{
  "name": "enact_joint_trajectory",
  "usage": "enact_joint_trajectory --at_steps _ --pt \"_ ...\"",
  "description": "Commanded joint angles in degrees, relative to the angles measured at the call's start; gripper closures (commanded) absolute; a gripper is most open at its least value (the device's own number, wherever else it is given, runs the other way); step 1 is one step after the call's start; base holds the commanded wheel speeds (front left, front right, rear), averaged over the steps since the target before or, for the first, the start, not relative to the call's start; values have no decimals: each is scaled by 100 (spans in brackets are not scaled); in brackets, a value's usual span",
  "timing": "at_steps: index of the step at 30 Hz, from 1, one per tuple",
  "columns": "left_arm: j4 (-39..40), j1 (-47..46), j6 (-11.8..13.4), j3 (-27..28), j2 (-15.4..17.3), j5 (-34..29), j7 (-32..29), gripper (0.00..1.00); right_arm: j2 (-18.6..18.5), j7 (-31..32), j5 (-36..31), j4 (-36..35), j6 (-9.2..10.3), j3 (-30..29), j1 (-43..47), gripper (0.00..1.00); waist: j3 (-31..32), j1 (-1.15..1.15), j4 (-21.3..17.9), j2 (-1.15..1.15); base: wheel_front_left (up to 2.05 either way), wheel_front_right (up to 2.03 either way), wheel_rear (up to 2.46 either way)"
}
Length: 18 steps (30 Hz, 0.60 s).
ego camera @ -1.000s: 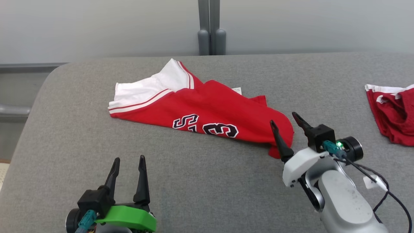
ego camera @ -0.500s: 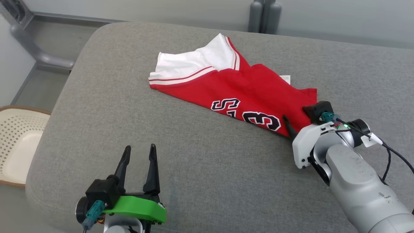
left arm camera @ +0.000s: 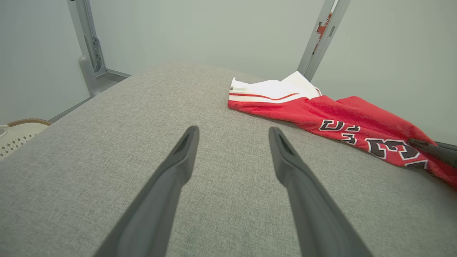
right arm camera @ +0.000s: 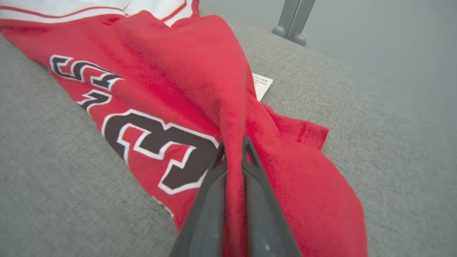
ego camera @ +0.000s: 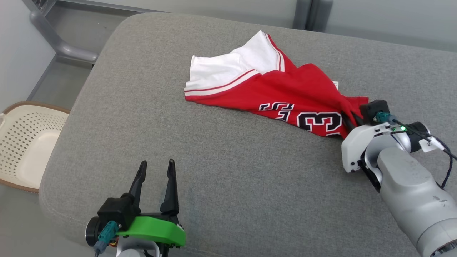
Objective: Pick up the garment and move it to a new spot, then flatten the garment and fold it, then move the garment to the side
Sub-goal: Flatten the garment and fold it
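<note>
The garment [ego camera: 285, 96] is a red jersey with white sleeves and dark numbers, lying crumpled on the grey cushioned surface [ego camera: 221, 171]. It also shows in the left wrist view as the garment [left arm camera: 342, 117] at the right. My right gripper [ego camera: 349, 117] is shut on a pinched fold of red cloth at the garment's right end; in the right wrist view the right gripper [right arm camera: 234, 144] has the red fabric [right arm camera: 234, 185] squeezed between its two fingers. My left gripper [ego camera: 155, 171] stands open over bare grey surface at the lower left, well short of the garment; the left gripper [left arm camera: 234, 134] holds nothing.
A cream perforated basket [ego camera: 25, 142] sits on the floor off the surface's left edge. Grey metal posts [ego camera: 307, 14] stand behind the far edge. A white label [right arm camera: 262, 85] sticks out from the garment.
My right gripper has reached into the garment's right end and shut on a fold of it, bunching the cloth. The camera has swung left and down. The left gripper stayed open.
</note>
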<state>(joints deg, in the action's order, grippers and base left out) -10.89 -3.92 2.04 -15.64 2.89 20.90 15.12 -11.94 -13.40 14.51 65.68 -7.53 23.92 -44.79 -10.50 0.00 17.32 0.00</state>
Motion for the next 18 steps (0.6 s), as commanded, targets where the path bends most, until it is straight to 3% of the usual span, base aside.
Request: enact_joint_trajectory --at_steps 1,7,12,18 --pt "17 -29 18 25 2 -42 3 0 -95 -76 -42 37 8 -58 -127 100 22 0 -44 0 0 0 0" --pt "17 16 10 47 3 -69 3 0 -161 -190 -349 -377 8 -259 -215 100 76 0 -245 0 0 0 0" --pt "10 38 5 75 4 -101 3 0 39 -178 -547 -1388 8 -190 449 100 112 0 -416 0 0 0 0" --pt "11 64 -1 151 5 -177 3 0 352 -179 -730 -2412 8 364 1559 100 169 0 -584 0 0 0 0"
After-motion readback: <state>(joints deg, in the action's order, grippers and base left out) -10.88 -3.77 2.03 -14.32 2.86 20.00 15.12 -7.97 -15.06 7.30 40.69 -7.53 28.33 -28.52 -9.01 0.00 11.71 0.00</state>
